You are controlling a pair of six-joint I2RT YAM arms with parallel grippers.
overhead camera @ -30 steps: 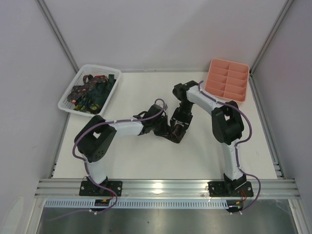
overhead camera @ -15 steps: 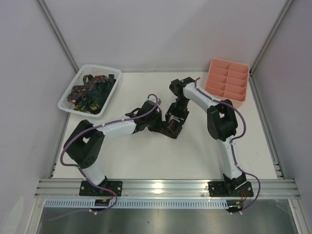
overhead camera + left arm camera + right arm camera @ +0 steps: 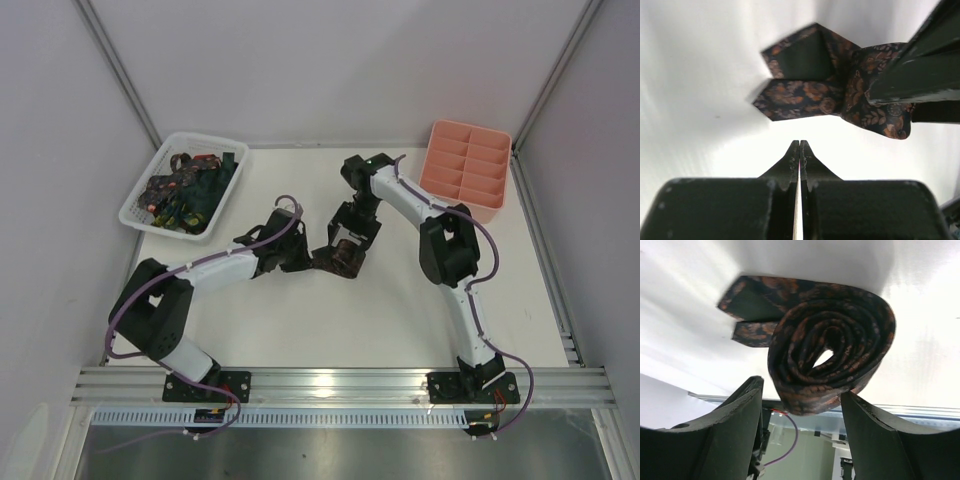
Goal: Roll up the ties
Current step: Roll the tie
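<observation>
Where the arms are bolted: arm bases (image 3: 205,385) sit at the bottom edge of the overhead frame, and both arms reach up toward the middle of the white table (image 3: 350,320).
Left gripper (image 3: 799,145): jaws pressed flat together with nothing between them. The tips are low over the table and aimed at the tie, just short of it and not touching.
Right gripper (image 3: 801,387): jaws part open around the lower part of the roll, one finger on each side, not yet pinching it, at the centre of the overhead frame.
Rolled tie (image 3: 860,340): brown fabric with a fine reddish pattern, wound in a loose coil of several turns and standing on edge on the table.
Pointed ends (image 3: 795,95): two loose tips stick out of the coil toward the left of both wrist views and lie on the white surface.
Basket (image 3: 137,203): white lattice, upper left of the overhead frame, well apart from the grippers.
Other ties (image 3: 190,190): a dark tangle with small coloured marks, heaped inside the basket.
Tray (image 3: 465,165): pink with compartments, upper right corner of the table, beside the right arm's elbow.
</observation>
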